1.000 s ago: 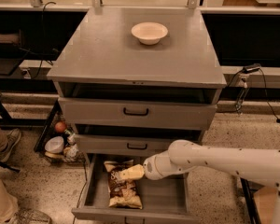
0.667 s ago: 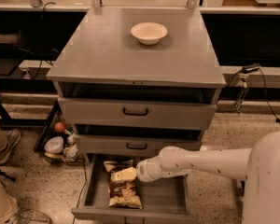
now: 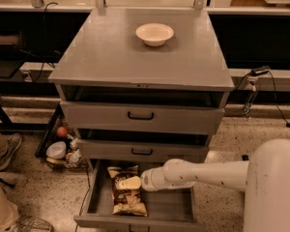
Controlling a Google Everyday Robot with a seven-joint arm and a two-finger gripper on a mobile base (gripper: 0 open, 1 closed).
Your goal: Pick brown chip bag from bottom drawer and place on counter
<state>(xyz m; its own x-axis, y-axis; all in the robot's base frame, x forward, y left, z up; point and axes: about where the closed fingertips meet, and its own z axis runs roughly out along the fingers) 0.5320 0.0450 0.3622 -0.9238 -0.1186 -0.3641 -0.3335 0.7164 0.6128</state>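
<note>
Reaching in from the right, the white arm (image 3: 208,174) lies low across the open bottom drawer (image 3: 169,210), and the gripper (image 3: 130,182) at its end sits over the upper half of the brown chip bag (image 3: 129,203); its pale tip blends into the bag's print, so whether it is open or closed on the bag I cannot tell. The bag lies flat on the drawer floor near the left wall, lengthways front to back; its far end is in view just below the middle drawer's front. The bottom drawer's front edge is cut off by the lower border, and the robot's big white body (image 3: 275,187) fills the lower right corner. Dark gaps show above the top drawer (image 3: 140,116) and the middle one; what is inside them is hidden. The counter (image 3: 111,57) carries a cream bowl (image 3: 154,34) near its back edge. At the left border a person's leg and shoe (image 3: 7,148) are cropped, and the crate (image 3: 58,146) beside the cabinet holds small things too jumbled to name.

Against a second ago, the bag lies in the same spot; the gripper has slid slightly left along it, and the white body has swung into view at the right — before, only the forearm showed there.
</note>
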